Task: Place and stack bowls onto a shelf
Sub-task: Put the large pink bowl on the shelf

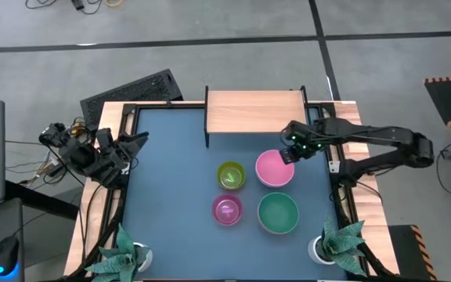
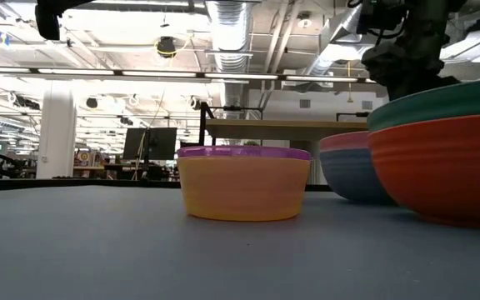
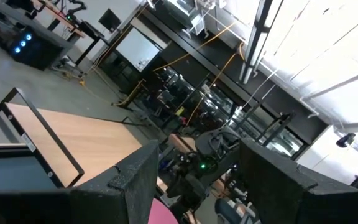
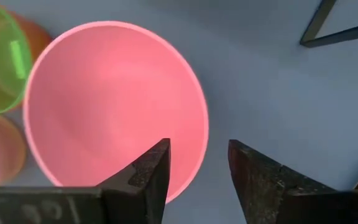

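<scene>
Reaching in beside the shelf (image 1: 255, 111), the right gripper (image 1: 290, 153) hangs fingers-parted, straddling the pink bowl's right rim; nothing grasped. Left gripper (image 1: 135, 145) waits well clear, fingers parted.

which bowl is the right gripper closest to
The pink bowl. The right gripper hangs open over its rim on the right side; the green bowl, yellow-green bowl and magenta bowl lie farther off.
</scene>
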You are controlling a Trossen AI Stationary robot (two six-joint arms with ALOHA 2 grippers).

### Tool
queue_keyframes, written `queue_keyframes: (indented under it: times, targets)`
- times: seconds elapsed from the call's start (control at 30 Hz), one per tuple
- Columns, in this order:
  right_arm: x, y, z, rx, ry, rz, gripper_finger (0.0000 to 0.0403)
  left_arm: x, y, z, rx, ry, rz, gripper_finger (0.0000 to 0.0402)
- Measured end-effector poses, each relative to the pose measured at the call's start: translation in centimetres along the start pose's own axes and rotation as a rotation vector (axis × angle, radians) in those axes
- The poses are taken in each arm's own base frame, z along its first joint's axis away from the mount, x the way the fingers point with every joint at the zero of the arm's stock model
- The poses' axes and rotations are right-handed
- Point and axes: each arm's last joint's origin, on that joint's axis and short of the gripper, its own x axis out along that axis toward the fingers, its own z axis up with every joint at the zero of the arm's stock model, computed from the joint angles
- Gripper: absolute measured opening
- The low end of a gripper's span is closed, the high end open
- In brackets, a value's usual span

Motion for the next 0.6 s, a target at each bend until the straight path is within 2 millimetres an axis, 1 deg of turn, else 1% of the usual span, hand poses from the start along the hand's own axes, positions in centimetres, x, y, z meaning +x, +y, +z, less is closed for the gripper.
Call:
queue_keyframes:
  times: [0.23, 0.43, 0.6]
  targets:
    - [1.6, 0.7, 0.1, -0.024, 0.022, -0.069, 0.0182, 0.0, 0.1, -0.2, 0.014, 0.011, 0.013, 0.0209]
    - [3.5, 0.8, -0.6, -0.053, 0.071, -0.126, 0.0182, 0.0, 0.1, -0.2, 0.013, 0.010, 0.015, 0.0209]
    - [4.0, 1.0, -1.0, -0.074, 0.069, -0.125, 0.0178, 0.0, 0.1, -0.2, 0.013, 0.009, 0.021, 0.0209]
